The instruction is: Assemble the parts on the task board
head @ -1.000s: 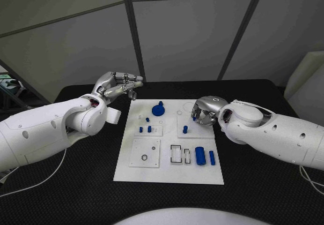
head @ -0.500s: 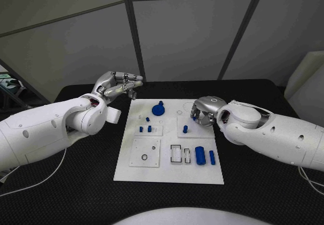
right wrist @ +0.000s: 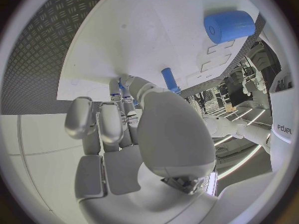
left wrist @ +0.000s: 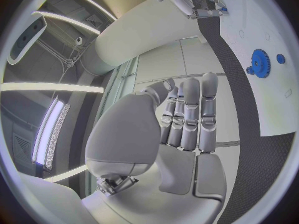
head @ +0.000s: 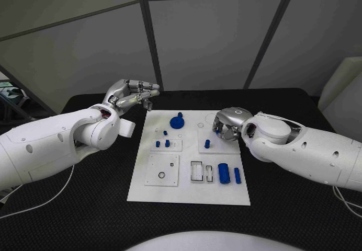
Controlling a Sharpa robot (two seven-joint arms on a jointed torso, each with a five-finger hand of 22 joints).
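Note:
The white task board (head: 189, 185) lies mid-table. On it are a blue gear (head: 177, 123), small blue pegs (head: 162, 143), an upright peg (head: 206, 143), a thick blue cylinder (head: 223, 173) and a slim one (head: 237, 175). My right hand (head: 226, 125) hovers over the board's far right part with its fingers curled in. A small blue part (right wrist: 119, 82) shows at its fingertips. My left hand (head: 133, 94) is raised beyond the board's far left corner, fingers drawn together around nothing. The left wrist view shows the gear (left wrist: 259, 63) and the right hand (left wrist: 199, 2).
White inset plates (head: 162, 170) with holes and slots (head: 196, 171) sit on the board's near half. Black table surface (head: 90, 209) surrounds the board. In the right wrist view the thick cylinder (right wrist: 229, 26) and a peg (right wrist: 169, 79) lie ahead of the palm.
The right hand has edged very slightly toward the board's middle. The left hand and the parts on the board have stayed put.

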